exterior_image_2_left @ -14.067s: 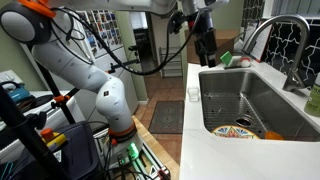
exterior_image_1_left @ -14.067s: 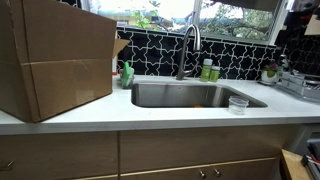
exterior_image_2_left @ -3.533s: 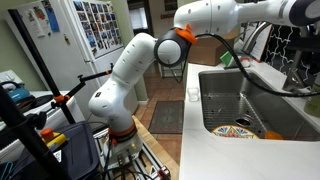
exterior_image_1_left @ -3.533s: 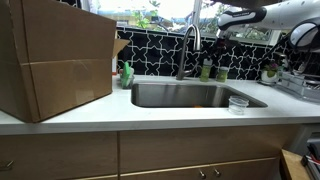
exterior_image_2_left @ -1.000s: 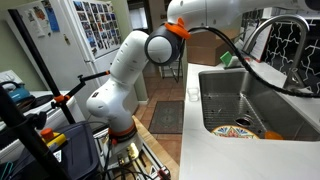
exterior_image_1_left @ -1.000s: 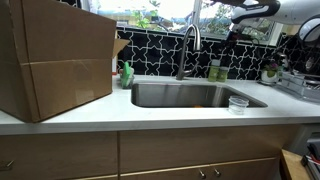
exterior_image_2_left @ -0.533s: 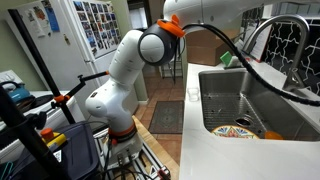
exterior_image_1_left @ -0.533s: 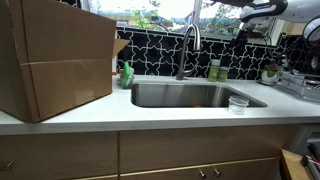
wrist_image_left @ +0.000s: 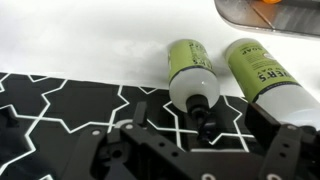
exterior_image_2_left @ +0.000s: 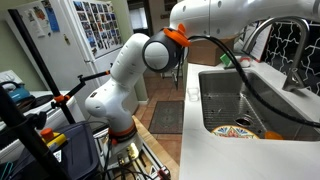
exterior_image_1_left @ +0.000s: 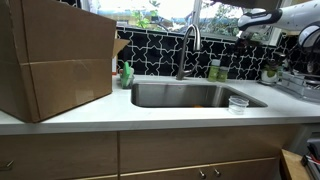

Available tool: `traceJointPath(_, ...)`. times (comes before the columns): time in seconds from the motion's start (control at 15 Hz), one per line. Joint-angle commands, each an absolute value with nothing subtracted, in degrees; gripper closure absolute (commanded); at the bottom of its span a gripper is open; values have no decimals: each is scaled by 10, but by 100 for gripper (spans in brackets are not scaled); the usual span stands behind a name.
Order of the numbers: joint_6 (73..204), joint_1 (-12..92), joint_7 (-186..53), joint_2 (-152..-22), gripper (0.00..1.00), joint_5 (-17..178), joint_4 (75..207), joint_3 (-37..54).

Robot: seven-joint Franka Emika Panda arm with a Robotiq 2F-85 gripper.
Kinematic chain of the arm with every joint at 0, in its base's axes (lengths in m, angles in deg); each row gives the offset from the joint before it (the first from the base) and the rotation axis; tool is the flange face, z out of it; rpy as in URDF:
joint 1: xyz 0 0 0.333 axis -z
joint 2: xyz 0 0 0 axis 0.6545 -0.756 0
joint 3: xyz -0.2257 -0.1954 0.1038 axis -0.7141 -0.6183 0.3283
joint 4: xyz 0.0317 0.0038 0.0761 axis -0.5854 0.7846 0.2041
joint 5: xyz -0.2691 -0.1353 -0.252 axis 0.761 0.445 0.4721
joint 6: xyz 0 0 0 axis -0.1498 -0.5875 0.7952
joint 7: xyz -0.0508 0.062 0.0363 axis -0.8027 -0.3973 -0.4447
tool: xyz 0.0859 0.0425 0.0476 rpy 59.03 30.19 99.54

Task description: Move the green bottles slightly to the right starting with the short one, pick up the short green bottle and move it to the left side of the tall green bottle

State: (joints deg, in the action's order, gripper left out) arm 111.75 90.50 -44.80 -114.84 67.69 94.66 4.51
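Both jaws of the end effector [wrist_image_left: 200, 152] stand wide apart, gripping nothing, above the back edge of the tabletop [wrist_image_left: 70, 40]. Just under it the short green bottle [wrist_image_left: 188, 62] and the tall green bottle [wrist_image_left: 262, 72] stand upright, just beside each other, between the sink [exterior_image_1_left: 180, 96] and the tiled wall [wrist_image_left: 60, 110], near the faucet [exterior_image_1_left: 186, 45]

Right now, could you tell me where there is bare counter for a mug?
Bare: the counter strip in front of the sink, and the patch between the clear cup and the dish rack. Crowded: the cardboard box fills one end, and the faucet and green bottles take the ledge behind the sink.
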Motion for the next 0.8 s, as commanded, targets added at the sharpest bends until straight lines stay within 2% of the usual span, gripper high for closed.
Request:
traceJointPath(0.0,1136,915,-480,-1175,0,653,916,52)
traceJointPath(0.13,1154,915,-485,-1182,7,652,911,51)
traceJointPath(0.27,1165,917,-490,-1188,30,648,905,54)
traceJointPath(0.73,1177,923,-488,-1199,84,636,896,59)
